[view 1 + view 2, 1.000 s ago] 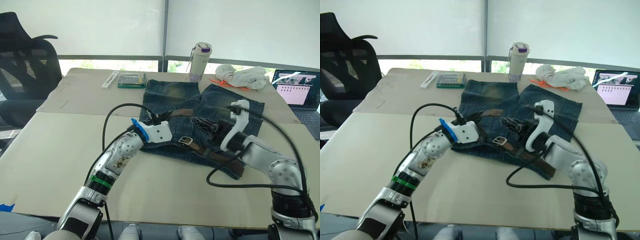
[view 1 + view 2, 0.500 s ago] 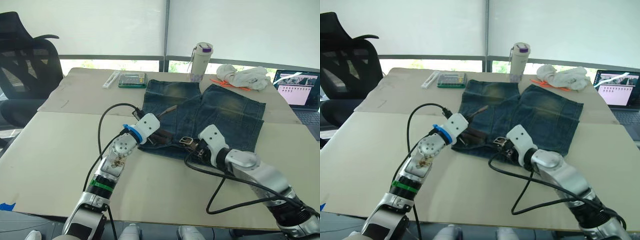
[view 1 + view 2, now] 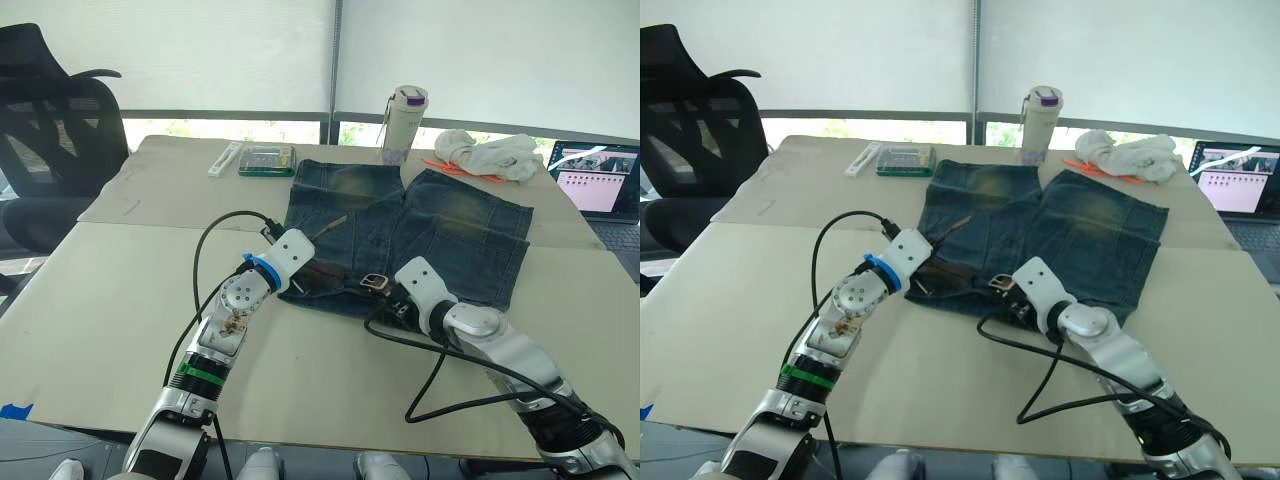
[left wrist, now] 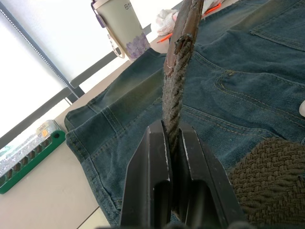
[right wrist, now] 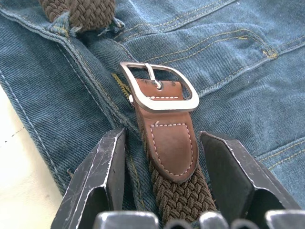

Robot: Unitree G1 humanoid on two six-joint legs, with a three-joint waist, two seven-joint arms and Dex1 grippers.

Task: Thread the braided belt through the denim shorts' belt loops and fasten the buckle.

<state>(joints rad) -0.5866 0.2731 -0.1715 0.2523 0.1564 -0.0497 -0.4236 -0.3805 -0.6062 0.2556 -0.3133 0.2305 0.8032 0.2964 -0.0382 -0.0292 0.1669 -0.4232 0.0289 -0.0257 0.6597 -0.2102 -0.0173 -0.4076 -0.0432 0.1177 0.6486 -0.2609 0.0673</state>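
Low in the centre of the head view, the right gripper stands half open, its fingers straddling the braided belt just behind the buckle, without clamping it. Left of it, the left gripper is closed tight on the belt's free end, which rises upright. Both work on the denim shorts spread mid-frame on the table.
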